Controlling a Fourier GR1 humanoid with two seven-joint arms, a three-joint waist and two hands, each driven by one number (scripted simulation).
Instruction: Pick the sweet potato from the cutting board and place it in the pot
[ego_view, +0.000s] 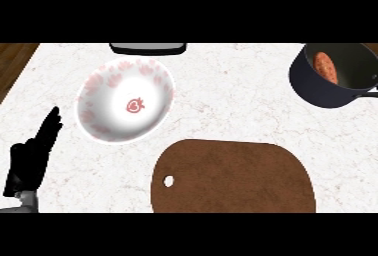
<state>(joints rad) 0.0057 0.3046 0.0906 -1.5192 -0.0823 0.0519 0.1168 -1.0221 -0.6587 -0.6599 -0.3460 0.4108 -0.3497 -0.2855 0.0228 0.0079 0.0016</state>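
Observation:
The orange-red sweet potato (324, 67) lies inside the dark grey pot (314, 86) at the counter's far right. In the foreground the brown cutting board (236, 177) has nothing on it; a small hole shows near its left edge. My left hand (29, 155) rests at the left edge, fingers straight and pointing up, holding nothing. My right hand shows nowhere in the head view.
A white bowl (127, 100) with a pink pattern sits left of centre. A dark object (148, 48) pokes in at the counter's far edge. Brown wood (13, 62) borders the marble top at the upper left.

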